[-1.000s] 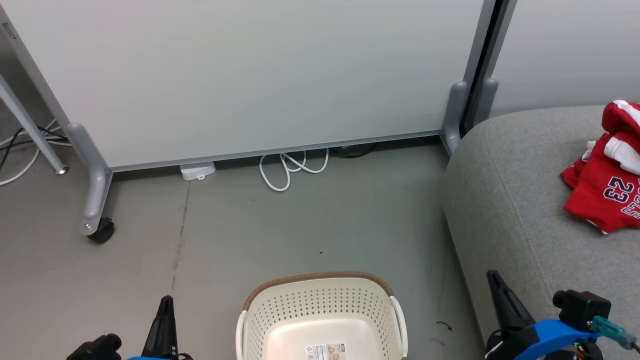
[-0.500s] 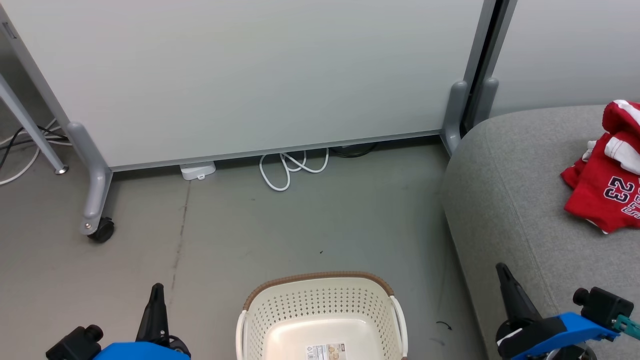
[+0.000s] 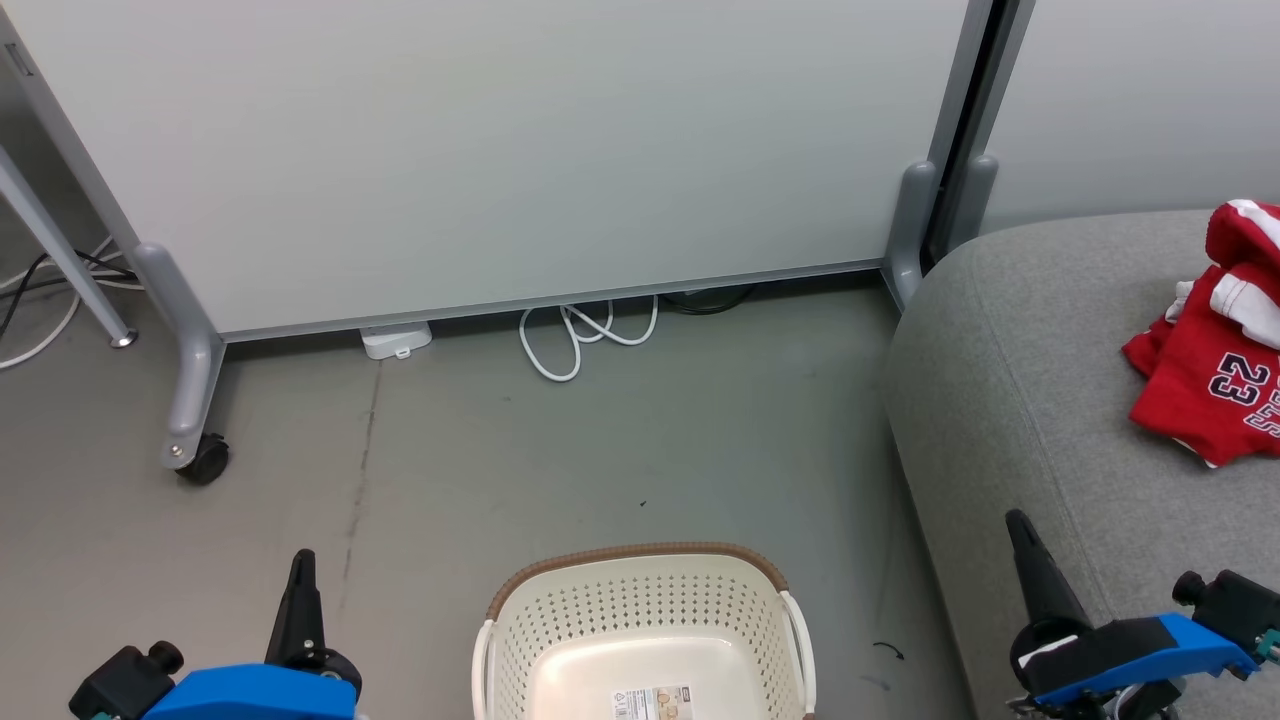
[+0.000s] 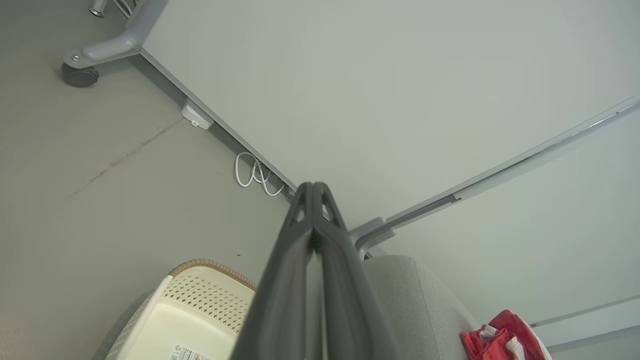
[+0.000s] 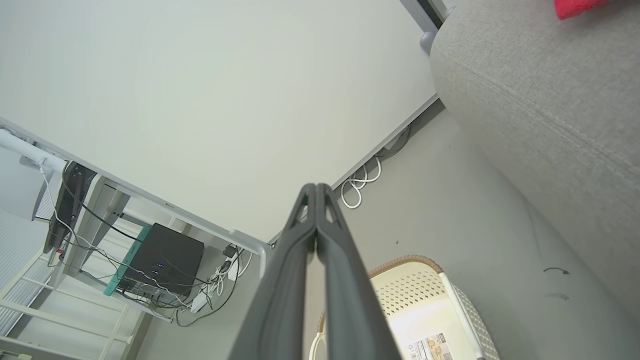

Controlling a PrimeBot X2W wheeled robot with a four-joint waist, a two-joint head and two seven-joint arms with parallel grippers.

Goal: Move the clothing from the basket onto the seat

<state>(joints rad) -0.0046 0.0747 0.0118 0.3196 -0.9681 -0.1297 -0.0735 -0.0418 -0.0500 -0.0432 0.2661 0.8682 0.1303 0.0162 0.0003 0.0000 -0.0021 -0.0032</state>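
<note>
The laundry basket sits on the floor at the bottom middle of the head view, right between the two arms. What shows of its inside is bare cream plastic with a paper label on the bottom. Its near end is cut off by the frame though, so I can't swear nothing's tucked in there.

The red clothing is up on the grey sofa. It's a crumpled heap with the number 23 facing up on the near part and white-trimmed red fabric behind it, running off the right edge.

The left gripper hangs over the floor just left of the basket. The right gripper shows against the sofa's left side, just right of the basket. Both have their fingers pressed flat together with nothing between them, and the wrist views make that plain.

The relation that matters is that the heap lies ahead and to the right of the right gripper, well apart from it, and clear across the basket from the left one. So the right arm is nearer by a lot. My read is the job's not done, with a grab still needed.
</note>
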